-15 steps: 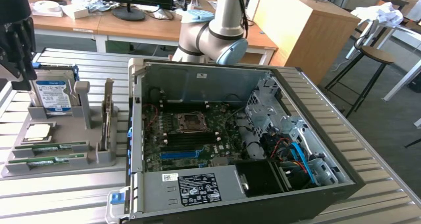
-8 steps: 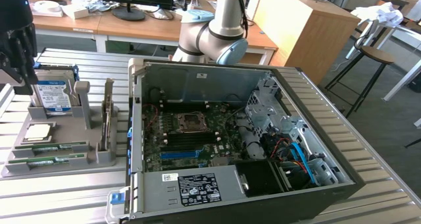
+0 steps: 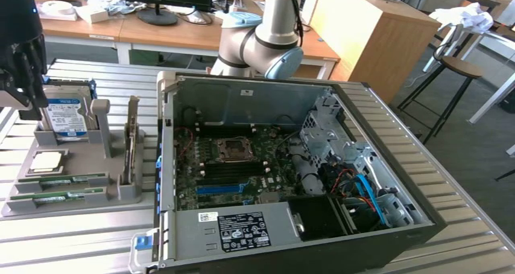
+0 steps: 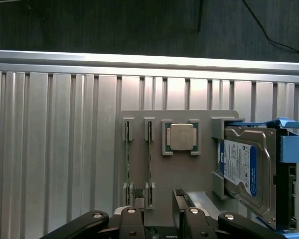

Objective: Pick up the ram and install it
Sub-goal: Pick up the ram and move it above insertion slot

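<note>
Ribbed metal is stretching across the desk, and an open computer case is sitting on it just beside a grey fixture tray. The ram is standing on edge in one of the tray's slots, with a twin stick in the neighbouring slot, so its thin upper edge is being offered up for a pinch from above. A processor and a blue-labelled hard drive are also waiting on the tray, each parked in its own cradle. The end effector is hovering over the tray, its fingers spread apart with nothing between them, apparently lining up along the ram's slot. By that reading the pick is not yet made. The motherboard is lying exposed inside the case, its side panel off to give access.
</note>
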`<state>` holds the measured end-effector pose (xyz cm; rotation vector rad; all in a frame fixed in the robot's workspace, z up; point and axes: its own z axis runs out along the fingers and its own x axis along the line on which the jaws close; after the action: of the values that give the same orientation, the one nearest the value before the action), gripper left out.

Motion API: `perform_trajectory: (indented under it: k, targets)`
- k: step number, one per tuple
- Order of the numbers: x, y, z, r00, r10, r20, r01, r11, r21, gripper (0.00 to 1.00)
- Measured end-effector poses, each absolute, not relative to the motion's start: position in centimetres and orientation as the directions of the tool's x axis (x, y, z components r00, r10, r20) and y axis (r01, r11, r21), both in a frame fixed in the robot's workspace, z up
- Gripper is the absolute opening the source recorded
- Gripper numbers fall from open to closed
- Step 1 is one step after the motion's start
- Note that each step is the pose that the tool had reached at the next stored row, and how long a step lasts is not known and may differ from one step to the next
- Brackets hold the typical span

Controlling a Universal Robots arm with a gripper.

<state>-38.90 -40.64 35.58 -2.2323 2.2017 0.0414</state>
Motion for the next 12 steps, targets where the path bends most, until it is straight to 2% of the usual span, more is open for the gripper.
perform_trajectory:
  k: [12]
  targets:
    - [-38.9, -40.6, 34.4, 0.015, -1.000, -0.023, -1.000, -0.015, 0.014, 0.36]
